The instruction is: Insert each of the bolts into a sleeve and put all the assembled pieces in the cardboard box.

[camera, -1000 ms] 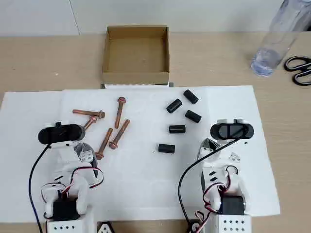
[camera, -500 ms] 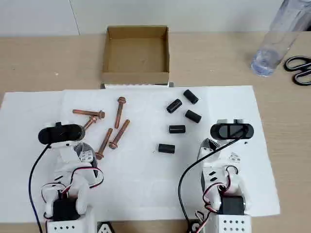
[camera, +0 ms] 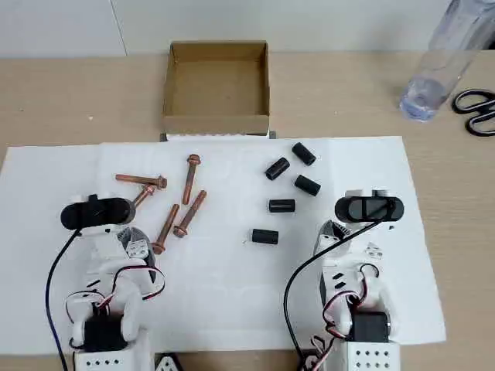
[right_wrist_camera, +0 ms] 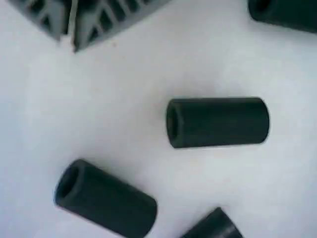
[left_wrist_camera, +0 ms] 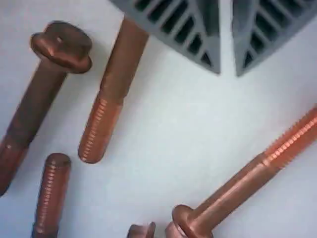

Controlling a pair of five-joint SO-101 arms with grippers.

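Several copper bolts (camera: 190, 179) lie loose on the left half of the white sheet. Several black sleeves (camera: 281, 205) are scattered on its right half, each empty. The open cardboard box (camera: 176, 85) stands beyond the sheet with nothing inside. My left arm (camera: 98, 212) hovers just near of the bolts. Its gripper (left_wrist_camera: 228, 69) is shut and empty above the sheet, with one bolt's shank (left_wrist_camera: 114, 94) passing under a finger and another bolt (left_wrist_camera: 247, 183) close by. My right arm (camera: 369, 207) sits right of the sleeves. Its gripper (right_wrist_camera: 70, 42) is shut and empty, clear of the nearest sleeve (right_wrist_camera: 218, 121).
A clear plastic bottle (camera: 433, 69) and black-handled scissors (camera: 476, 112) lie at the far right on the bare wooden table. The white sheet (camera: 232, 294) has open room between the two arms. Cables loop beside both arm bases.
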